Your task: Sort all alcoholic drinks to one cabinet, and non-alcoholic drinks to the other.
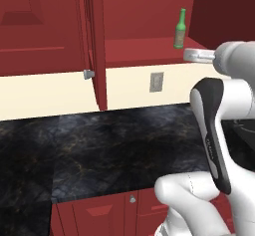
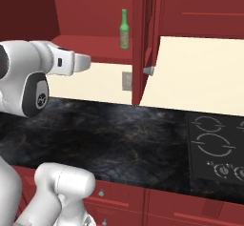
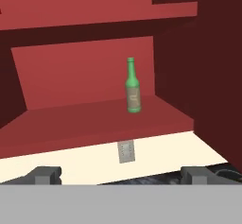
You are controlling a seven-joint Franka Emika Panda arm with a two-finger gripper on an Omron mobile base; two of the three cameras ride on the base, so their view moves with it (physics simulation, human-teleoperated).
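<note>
Bottle: the bright green bottle (image 3: pixel 133 87) stands upright on the lower shelf (image 3: pixel 85 119) of the open red cabinet, just right of centre in the hand view, label facing out, nothing beside it.
Claw: the gripper (image 3: pixel 120 173) is spread wide and empty; both dark fingertips (image 3: pixel 45 175) sit at the bottom corners of the hand view, well short of the bottle.
Arm: in the left base view the gripper (image 1: pixel 199 56) sits at the right edge, below and right of the bottle (image 1: pixel 180 29).
Door: the open cabinet door (image 2: pixel 143 44) hangs just right of the bottle (image 2: pixel 124 29) in the right base view.
Step in hand, my read: either lining up on this bottle or leaving it shelved, can't tell which.
Doing it well: if reaching in, rise to the label band, centre the bottle between the fingers, go in straight, stay off the door and shelf lip.
</note>
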